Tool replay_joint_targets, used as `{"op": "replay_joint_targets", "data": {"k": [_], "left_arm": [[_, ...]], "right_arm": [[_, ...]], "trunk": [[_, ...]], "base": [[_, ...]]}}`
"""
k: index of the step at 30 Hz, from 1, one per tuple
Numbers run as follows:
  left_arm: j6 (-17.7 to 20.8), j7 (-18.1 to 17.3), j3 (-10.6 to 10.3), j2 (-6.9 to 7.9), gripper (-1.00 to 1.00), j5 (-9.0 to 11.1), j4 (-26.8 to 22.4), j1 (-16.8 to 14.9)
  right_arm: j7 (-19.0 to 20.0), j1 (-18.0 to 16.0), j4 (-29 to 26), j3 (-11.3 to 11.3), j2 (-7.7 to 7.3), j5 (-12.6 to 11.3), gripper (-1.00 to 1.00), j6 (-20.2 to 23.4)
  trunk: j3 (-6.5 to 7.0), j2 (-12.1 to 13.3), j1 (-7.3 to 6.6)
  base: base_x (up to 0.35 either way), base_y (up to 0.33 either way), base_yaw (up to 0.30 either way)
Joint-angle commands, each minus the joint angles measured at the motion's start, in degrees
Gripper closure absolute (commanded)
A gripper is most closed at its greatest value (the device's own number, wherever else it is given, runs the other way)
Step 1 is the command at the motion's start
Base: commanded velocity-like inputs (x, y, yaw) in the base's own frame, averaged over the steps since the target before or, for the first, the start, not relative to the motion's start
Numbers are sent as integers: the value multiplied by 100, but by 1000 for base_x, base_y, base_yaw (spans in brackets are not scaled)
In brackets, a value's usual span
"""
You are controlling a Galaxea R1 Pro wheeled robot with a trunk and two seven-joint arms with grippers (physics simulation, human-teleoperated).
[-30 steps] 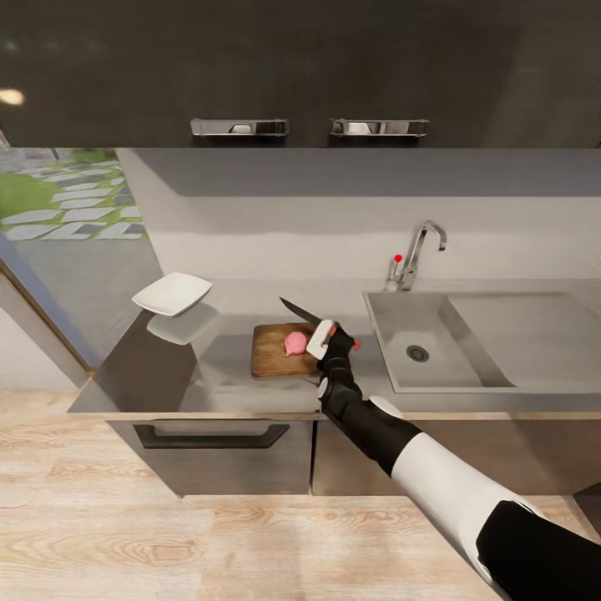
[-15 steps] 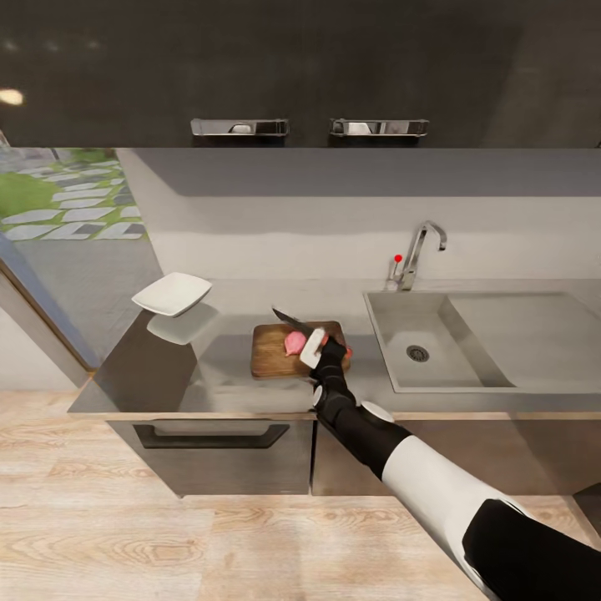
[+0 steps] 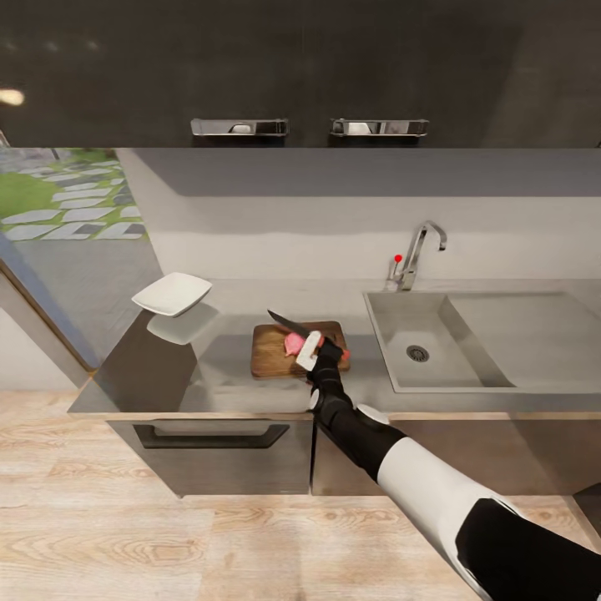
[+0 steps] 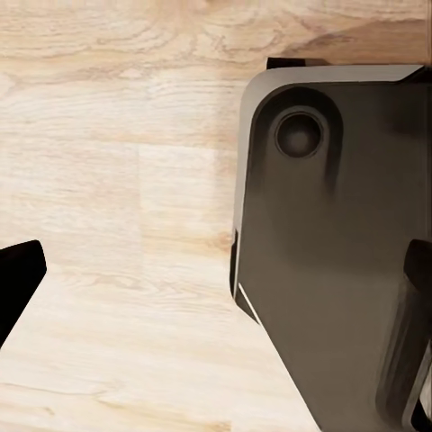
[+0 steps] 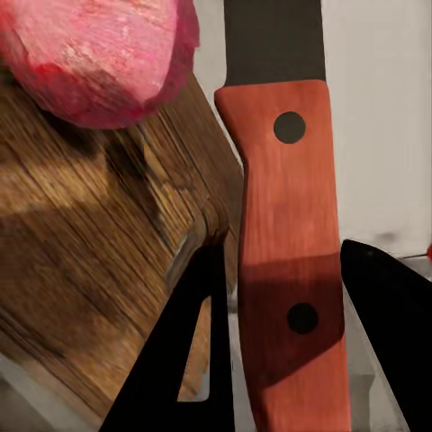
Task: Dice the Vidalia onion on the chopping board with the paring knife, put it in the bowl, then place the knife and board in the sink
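Right gripper (image 3: pixel 321 348) clamped on the paring knife (image 5: pixel 286 216) by its red-orange handle, hovering over the right part of the chopping board (image 3: pixel 271 355). Vidalia onion (image 3: pixel 294 342) whole on the board, just left of the gripper. Blade's long axis slanting far-left, passing beyond the onion, not yet across it. Left gripper's state: open and empty. Bowl (image 3: pixel 172 294) well apart, far left on the countertop (image 3: pixel 209 376).
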Motion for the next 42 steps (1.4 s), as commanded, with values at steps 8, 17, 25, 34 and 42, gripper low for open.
{"op": "replay_joint_targets", "data": {"k": [8, 17, 25, 34, 42], "left_arm": [[-183, -4, -63, -32, -100, 43, -7, -8], [-192, -5, -64, -38, -100, 43, -8, -8], [-193, -12, -64, -39, -100, 43, -3, -8], [-193, -13, -64, -39, -100, 43, 0, -8], [-193, -13, -64, -39, -100, 45, 9, -8]], "right_arm": [[63, -5, -258, 1, -165, -29, 100, 177], [75, -7, -324, 2, -222, -30, 100, 186], [123, -6, -248, 24, -230, -58, 100, 181], [134, -6, -67, 33, -224, -65, 100, 174], [135, -9, 230, 34, -215, -65, 100, -57]], "trunk": [[-10, -11, 3], [-10, -11, 3], [-10, -11, 3], [-10, -11, 3], [-10, -11, 3]], "base": [[0, 0, 0], [0, 0, 0], [0, 0, 0], [0, 0, 0], [0, 0, 0]]}}
